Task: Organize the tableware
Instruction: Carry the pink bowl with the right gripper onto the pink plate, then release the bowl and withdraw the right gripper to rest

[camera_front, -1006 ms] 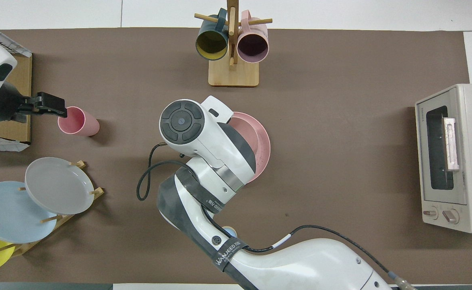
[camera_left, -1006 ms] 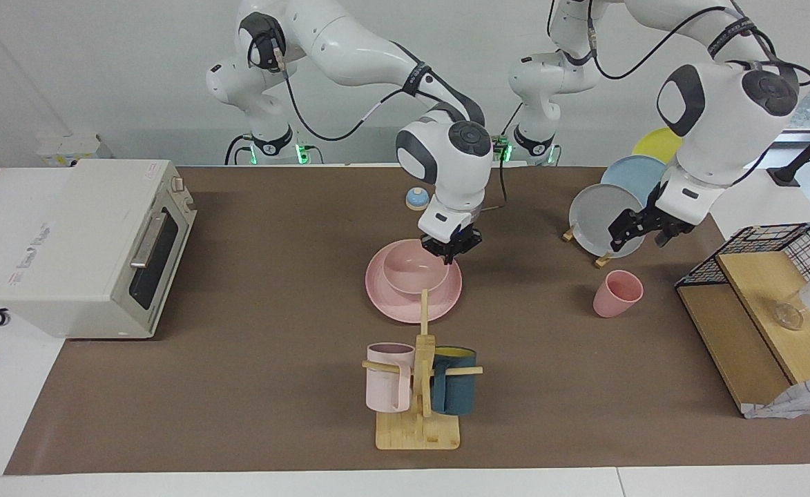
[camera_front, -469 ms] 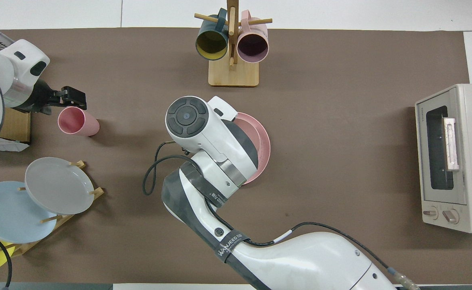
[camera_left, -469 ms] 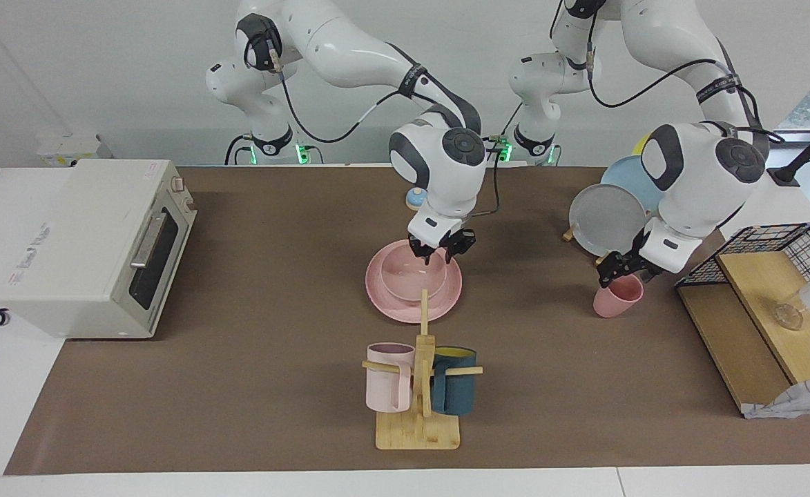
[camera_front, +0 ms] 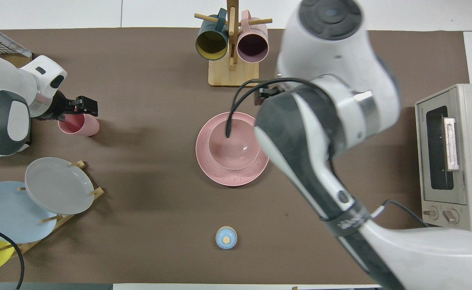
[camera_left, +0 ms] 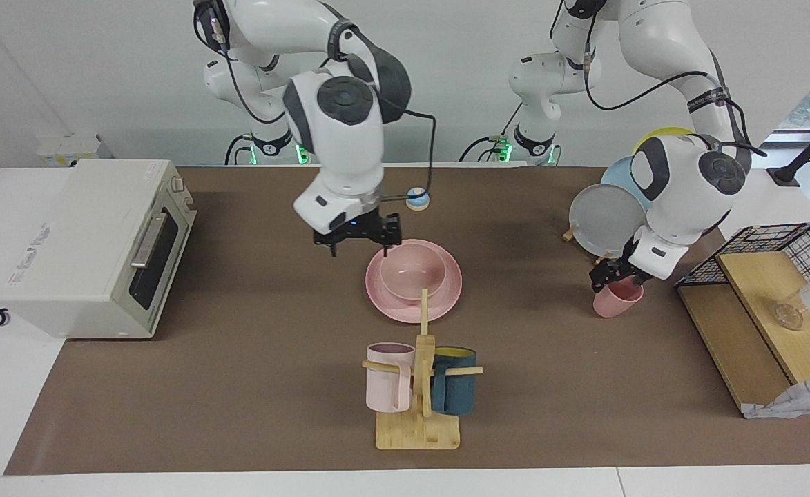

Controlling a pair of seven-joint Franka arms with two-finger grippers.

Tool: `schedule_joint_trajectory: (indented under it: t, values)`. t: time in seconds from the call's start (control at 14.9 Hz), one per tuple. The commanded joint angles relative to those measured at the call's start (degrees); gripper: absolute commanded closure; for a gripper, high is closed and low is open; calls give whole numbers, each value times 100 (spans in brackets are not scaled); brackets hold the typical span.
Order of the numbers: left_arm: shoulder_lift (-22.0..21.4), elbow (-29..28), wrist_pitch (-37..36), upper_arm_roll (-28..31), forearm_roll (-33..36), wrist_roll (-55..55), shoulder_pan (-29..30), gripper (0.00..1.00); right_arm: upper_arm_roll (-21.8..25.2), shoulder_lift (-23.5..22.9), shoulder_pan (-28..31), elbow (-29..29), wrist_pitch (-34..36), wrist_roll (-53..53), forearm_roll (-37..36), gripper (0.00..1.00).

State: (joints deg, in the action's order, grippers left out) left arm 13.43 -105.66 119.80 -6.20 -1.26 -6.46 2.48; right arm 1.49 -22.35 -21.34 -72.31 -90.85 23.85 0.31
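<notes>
A robotics lab staged as a kitchen: two white robot arms (camera_left: 349, 90) bolted at one edge of a surface (camera_left: 239, 386) under a brown mat, bare white walls, trailing cables, a toaster oven (camera_left: 94, 241), a mug tree (camera_left: 420, 386), a plate rack (camera_front: 54, 209).

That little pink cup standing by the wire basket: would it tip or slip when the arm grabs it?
The small matte pale-pink handleless cup looks stiff. It is tall and tapers to a narrow base, so a sideways nudge could tip it. Its matte wall probably grips fairly well in the left gripper at its rim.
</notes>
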Motion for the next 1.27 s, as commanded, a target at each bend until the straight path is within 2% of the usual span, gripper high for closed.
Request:
schedule_joint_trajectory:
  t: [0.0,0.13,0.27,0.34,0.47,0.67,0.8,1.07,1.14,1.21]
  values:
    - [-103,-183,219,-12,-50,-39,25,0,-88,774,848,-793,355,-704,75,0]
    - [-95,-244,289,-12,-50,-4,16,0,-70,1083,1219,-776,795,-1022,49,0]
    - [-103,-393,438,-12,-50,-4,7,0,113,1513,1291,-880,1034,-1477,-47,0]
    - [-103,-420,465,-12,-50,-4,-1,1,254,1680,1238,-1151,1000,-1732,-179,0]
    - [-103,-437,448,-12,-50,22,7,7,247,2058,1508,-1845,973,-1963,-233,0]
    - [-103,-472,465,-12,-50,22,7,11,264,2138,1633,-2155,640,-2060,-277,0]
    - [-103,-473,474,-12,-41,31,16,23,352,2287,1633,-2418,481,-2086,-268,0]
    - [-121,-560,500,-4,-32,92,25,63,361,2332,1738,-2472,359,-2095,-250,0]
    - [-121,-561,526,-4,-41,101,25,78,361,2358,1739,-2480,340,-2095,-250,0]
    - [-121,-561,527,-4,-32,101,25,98,352,2367,1739,-2489,349,-2095,-250,0]
